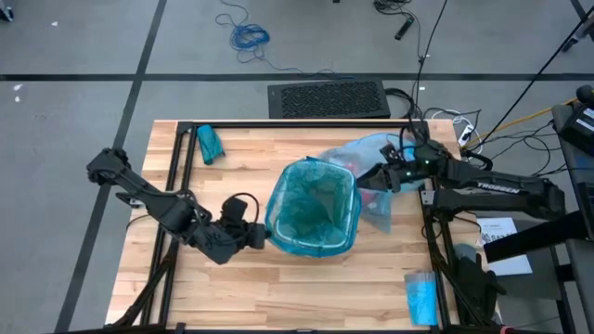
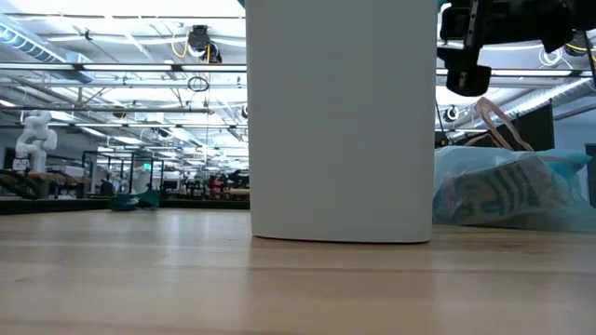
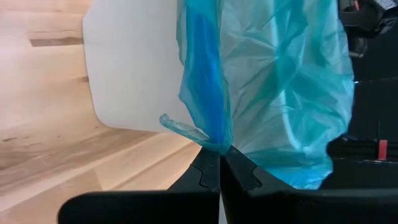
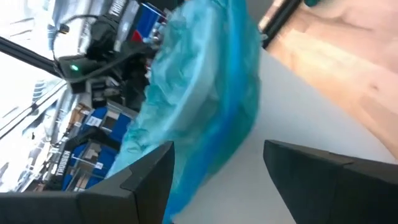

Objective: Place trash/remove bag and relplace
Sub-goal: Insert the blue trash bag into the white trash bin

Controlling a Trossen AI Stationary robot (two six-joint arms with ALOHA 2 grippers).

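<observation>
Wooden boards make up the table (image 1: 278,297), and around it lies a gray floor with a dark mat (image 1: 328,99) and a blue cable (image 1: 249,37). From above, a white bin (image 1: 313,210) stands near the middle of the table with a blue-green bag (image 1: 311,199) lining it and folded over its rim. The left gripper (image 1: 263,237) sits at the rim on the left arm's side, pinched tight on the edge of that liner. The right gripper (image 1: 369,176) hangs at the opposite side of the bin with its fingers spread wide and nothing between them. Just behind the bin on that side lies a pale blue bag (image 1: 376,153), full and crinkly, with something red showing through it. A small teal bundle (image 1: 210,143) lies at the far left corner, and a small blue packet (image 1: 421,298) lies at the near right.

From table height, the white bin (image 2: 341,121) fills the middle. The pale blue bag (image 2: 512,191) rests on the table to its right, under a dark gripper (image 2: 463,67).

At the left wrist, the two dark fingers (image 3: 233,171) are squeezed shut on a fold of the blue-green bag (image 3: 280,81), beside the white bin wall (image 3: 134,68).

At the right wrist, the fingers (image 4: 155,174) stand well apart, with the bin rim and its liner (image 4: 199,112) just ahead of them.
</observation>
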